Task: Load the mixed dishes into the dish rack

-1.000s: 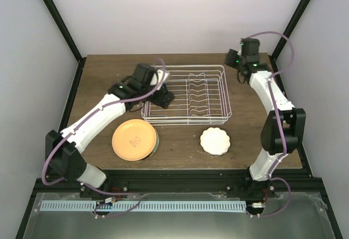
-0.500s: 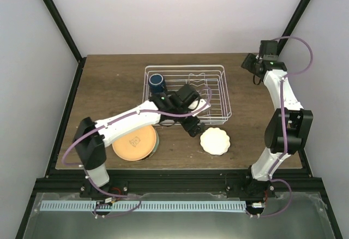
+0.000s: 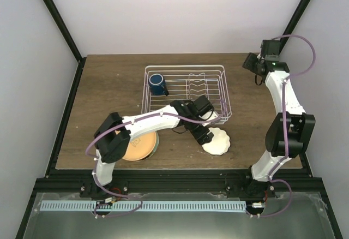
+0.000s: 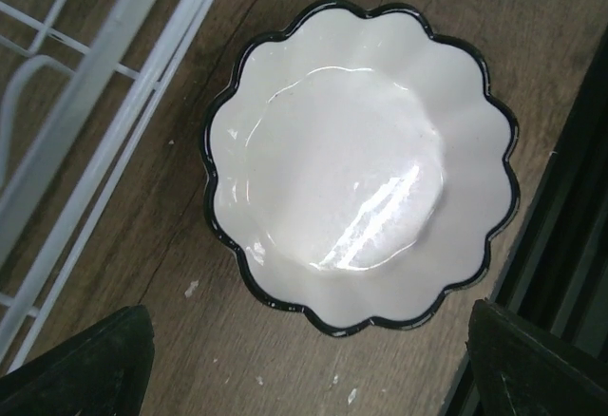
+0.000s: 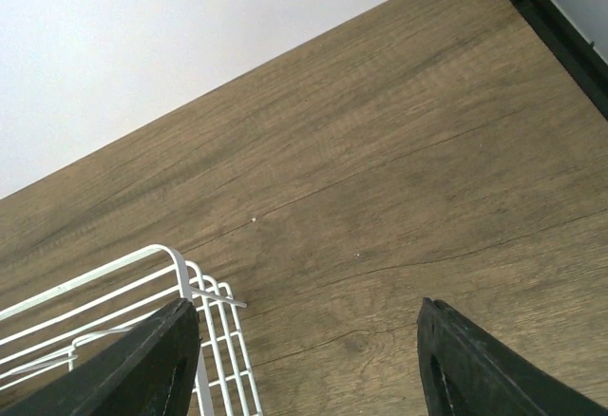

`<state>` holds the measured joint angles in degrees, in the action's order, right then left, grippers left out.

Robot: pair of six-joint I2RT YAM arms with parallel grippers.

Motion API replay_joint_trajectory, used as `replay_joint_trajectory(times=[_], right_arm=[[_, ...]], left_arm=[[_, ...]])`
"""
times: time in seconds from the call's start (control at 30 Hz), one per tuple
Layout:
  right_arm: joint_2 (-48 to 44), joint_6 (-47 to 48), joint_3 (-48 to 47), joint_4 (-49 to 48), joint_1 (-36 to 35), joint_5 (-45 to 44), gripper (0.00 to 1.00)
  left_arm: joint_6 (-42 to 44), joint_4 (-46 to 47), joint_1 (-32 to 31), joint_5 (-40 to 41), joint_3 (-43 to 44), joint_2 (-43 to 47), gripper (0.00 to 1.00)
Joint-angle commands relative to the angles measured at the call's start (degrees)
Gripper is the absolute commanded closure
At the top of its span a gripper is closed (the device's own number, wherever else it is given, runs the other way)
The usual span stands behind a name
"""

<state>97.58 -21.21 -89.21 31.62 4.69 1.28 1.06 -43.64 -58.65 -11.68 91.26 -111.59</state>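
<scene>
**Left tool open over the scalloped dish**

At the left of the table (image 5: 380,169) lies the orange plate (image 3: 140,146), flat, with a green rim (image 3: 157,141) showing under its right edge. Both are outside the rack (image 3: 185,67). The blue mug (image 3: 157,84) already stands in the rack's left rear corner.

The left tool (image 4: 313,373) hangs above the white dish (image 4: 351,160). Its fingers are spread wide and it holds nothing. The dish rests flat on the table, just beside the front right corner of the rack and near the table's front edge.

This dish looks like glazed ceramic, so I judge it stiff, light, slippery and easy to chip. It lies low, so a grip from above must take the wavy rim, one finger inside and one outside. A hollow of the scallop should give a steadier seat than a crest. The side next to the rack wire looks tight, so the open side seems better.

At the far right, the right tool (image 5: 304,359) stands open and empty above bare table, past the rack's rear right corner.
</scene>
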Motion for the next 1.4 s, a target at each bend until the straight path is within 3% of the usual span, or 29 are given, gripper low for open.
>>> replay_joint_trajectory(times=[0.0,0.73,0.83,1.1,1.37], right_arm=[[-3.4,1.6,0.8,0.0,0.6,-1.6,0.36],[-6.5,3.4,5.0,-0.5,0.6,-2.6,0.36],[-6.8,3.5,5.5,-0.7,0.6,-2.8,0.36],[-6.8,4.0,5.6,-0.7,0.6,-3.6,0.36],[-6.0,4.2,4.7,-0.7,0.5,-3.7,0.36]], left_arm=[[-2.3,1.4,-1.3,1.1,1.8,-3.9,0.11],[-6.1,3.8,-1.4,4.8,1.4,-11.3,0.16],[-5.7,3.6,-1.4,3.9,2.1,-11.9,0.26],[-4.6,1.2,-1.4,2.1,4.0,-13.9,0.67],[-3.7,0.7,-1.4,2.5,3.9,-12.1,0.85]])
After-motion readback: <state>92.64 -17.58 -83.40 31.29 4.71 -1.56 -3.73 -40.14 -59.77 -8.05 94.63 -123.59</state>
